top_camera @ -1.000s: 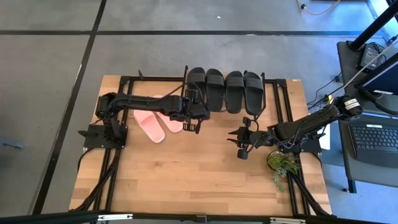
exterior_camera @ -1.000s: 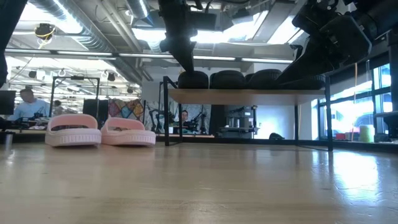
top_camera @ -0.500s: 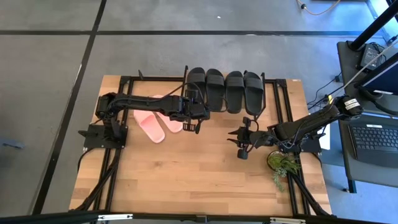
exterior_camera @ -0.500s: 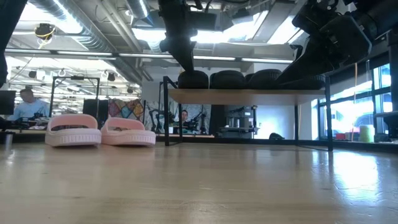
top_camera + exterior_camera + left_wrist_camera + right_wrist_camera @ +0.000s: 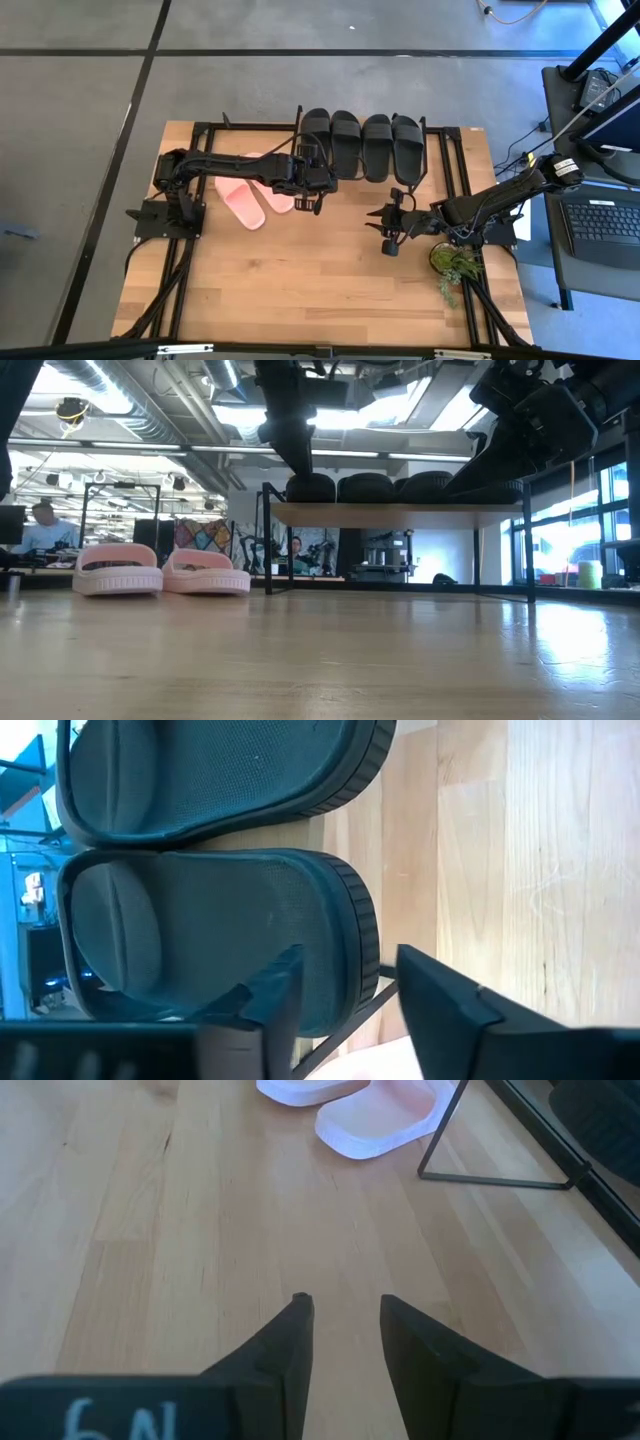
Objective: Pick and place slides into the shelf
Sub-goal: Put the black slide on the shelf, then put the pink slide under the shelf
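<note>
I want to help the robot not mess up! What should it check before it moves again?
1. Four black slides sit side by side on the shelf: ok.
2. Left gripper has let go, fingers apart at the end slide's heel: ok.
3. Pink slides wait together on the table, not shelved: not ok.
4. Right gripper is open and empty over bare wood: ok.
5. Room left on the shelf top for pink slides: cannot tell.

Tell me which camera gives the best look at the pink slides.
The low view: both pink slides stand unobstructed on the table, beside the shelf. In the high view the left arm crosses them. The right wrist view cuts them off at its edge; the left wrist view shows black slides and only a bit of a pink one.
</note>
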Controlling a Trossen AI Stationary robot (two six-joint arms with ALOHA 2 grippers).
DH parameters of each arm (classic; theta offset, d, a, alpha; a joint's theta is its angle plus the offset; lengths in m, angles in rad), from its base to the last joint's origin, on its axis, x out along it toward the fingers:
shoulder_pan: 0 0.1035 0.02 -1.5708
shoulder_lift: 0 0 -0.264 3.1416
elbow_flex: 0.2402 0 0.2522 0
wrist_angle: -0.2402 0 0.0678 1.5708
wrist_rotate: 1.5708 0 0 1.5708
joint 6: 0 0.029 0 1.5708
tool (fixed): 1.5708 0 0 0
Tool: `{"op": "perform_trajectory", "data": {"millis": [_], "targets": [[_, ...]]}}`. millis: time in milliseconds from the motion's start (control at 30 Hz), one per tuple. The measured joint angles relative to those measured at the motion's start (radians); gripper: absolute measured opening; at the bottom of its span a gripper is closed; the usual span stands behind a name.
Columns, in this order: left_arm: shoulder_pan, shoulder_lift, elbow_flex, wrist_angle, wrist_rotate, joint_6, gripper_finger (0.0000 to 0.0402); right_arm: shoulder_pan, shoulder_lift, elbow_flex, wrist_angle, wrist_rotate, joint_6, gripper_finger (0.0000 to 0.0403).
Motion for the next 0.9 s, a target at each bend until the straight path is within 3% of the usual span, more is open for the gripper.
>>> {"op": "perform_trajectory", "data": {"millis": [300, 700, 900], "targets": [[-0.013, -0.013, 0.0, -0.032, 0.001, -0.017, 0.0217, 0.0, 0.0, 0.0, 0.0, 0.0, 0.0, 0.012], [-0.039, -0.196, -0.007, -0.039, 0.003, -0.217, 0.0218, 0.0, 0.0, 0.0, -0.003, 0.0, 0.001, 0.012], [-0.039, -0.34, -0.167, -0.021, -0.005, -0.303, 0.0218, 0.0, 0.0, 0.0, -0.011, 0.0, 0.003, 0.012]]}}
